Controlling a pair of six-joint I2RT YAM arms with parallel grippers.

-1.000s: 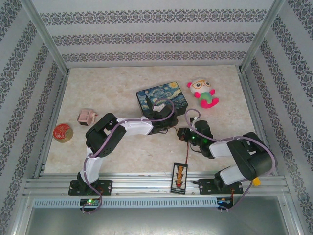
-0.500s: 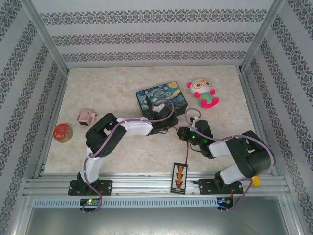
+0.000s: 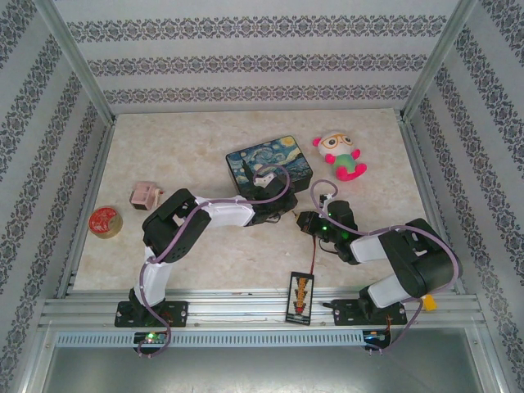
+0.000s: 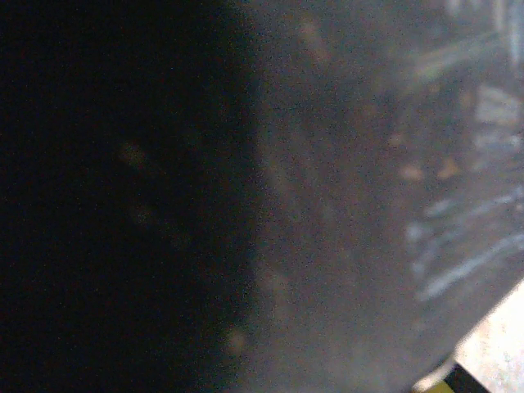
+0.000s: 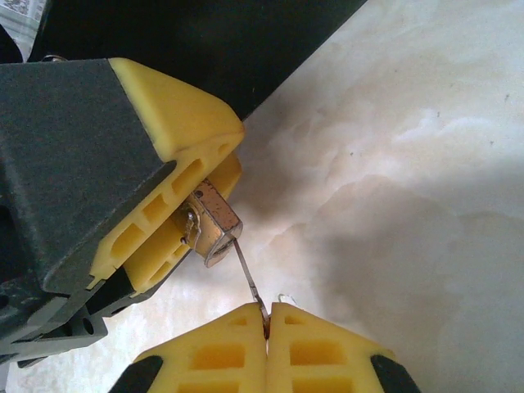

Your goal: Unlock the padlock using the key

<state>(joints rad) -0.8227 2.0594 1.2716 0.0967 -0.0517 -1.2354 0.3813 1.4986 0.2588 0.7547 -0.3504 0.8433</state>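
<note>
The small brass padlock (image 5: 211,223) is pinched between the yellow fingers (image 5: 176,123) of my left gripper (image 5: 205,196), just above the marble table. My right gripper (image 5: 266,315) is shut on the thin silvery key (image 5: 248,278), whose tip sits in the padlock's underside. In the top view the left gripper (image 3: 288,214) and right gripper (image 3: 304,221) meet nose to nose in front of the painted box (image 3: 270,166). The left wrist view is a dark blur with the painted box's side (image 4: 458,205) close to the lens.
A plush toy (image 3: 341,155) lies right of the box. A small pink object (image 3: 144,196) and a red round tin (image 3: 105,222) sit at the left. A black strip (image 3: 300,296) lies at the near edge between the arm bases.
The right wrist has edged slightly toward the left gripper. Both grips stay as they were.
</note>
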